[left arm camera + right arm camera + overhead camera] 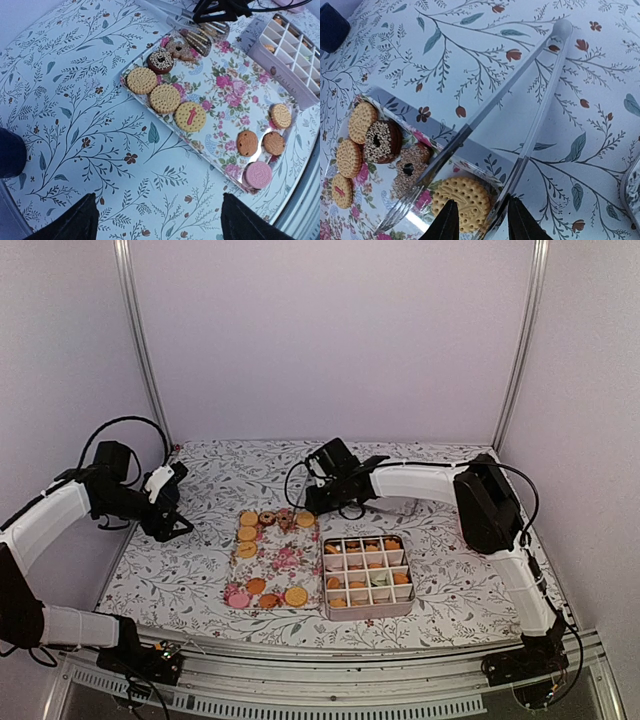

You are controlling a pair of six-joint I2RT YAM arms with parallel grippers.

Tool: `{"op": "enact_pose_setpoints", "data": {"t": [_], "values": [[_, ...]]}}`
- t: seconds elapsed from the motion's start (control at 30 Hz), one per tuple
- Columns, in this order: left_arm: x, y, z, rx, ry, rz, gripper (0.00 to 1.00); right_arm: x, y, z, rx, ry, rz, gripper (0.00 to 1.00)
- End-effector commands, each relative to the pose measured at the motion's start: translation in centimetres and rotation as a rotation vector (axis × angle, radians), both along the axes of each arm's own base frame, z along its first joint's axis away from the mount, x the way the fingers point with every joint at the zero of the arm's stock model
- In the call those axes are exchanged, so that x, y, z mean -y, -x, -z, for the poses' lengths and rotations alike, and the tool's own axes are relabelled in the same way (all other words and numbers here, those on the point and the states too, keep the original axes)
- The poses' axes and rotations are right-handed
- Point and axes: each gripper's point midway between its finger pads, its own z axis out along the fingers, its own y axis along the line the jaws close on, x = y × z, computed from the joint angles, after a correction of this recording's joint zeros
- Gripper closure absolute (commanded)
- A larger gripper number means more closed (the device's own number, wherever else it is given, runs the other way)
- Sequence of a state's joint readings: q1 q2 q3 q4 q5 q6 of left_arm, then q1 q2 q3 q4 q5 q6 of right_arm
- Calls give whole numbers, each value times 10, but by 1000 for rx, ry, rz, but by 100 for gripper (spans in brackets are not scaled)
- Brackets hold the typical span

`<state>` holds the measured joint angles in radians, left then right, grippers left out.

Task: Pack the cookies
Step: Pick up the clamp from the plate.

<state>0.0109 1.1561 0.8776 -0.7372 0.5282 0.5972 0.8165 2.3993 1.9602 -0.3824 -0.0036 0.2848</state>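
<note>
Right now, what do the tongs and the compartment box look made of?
Tongs: probably polished metal, silvery with bright reflections along the arms. Compartment box: pale pinkish outer wall and white dividers, matte; plastic or painted tin, can't tell which.

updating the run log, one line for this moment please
left gripper: open, empty | right gripper: holds tongs | tongs: tips straddle tan cookie on floral tray

10 cookies (190, 116) on tray (235, 100), 1 pr tongs (539, 100)
</note>
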Motion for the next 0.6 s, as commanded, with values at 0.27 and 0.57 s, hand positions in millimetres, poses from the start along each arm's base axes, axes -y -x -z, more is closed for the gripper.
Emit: {"op": "enact_pose_setpoints", "data": {"t": [0.27, 0.57], "values": [[1, -2, -8, 29, -7, 1, 15, 5, -3, 26, -89, 13, 31, 91], [5, -3, -11, 27, 11, 6, 15, 3, -7, -16, 19, -57, 59, 100]]}}
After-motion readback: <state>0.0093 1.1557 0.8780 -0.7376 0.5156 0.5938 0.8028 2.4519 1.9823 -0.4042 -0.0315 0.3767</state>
